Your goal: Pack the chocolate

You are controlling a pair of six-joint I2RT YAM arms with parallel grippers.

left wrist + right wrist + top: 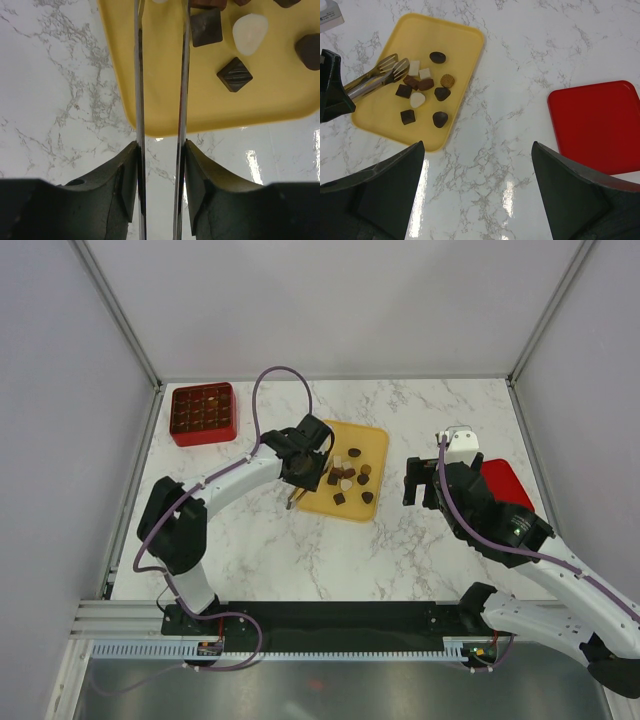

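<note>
Several pieces of chocolate, dark, brown and cream-white, lie on a flat yellow tray. My left gripper is shut on metal tongs, whose two blades run forward between its jaws over the tray's near edge. The tong tips stand slightly apart beside a white piece, with another white piece between them. Close to the blades lie a dark square piece, a white piece and another dark piece. My right gripper hangs open over bare marble, right of the tray.
A red square box with grid compartments stands at the back left. A flat red lid lies by the right arm, also in the right wrist view. A small white part of the right gripper sits behind its jaws.
</note>
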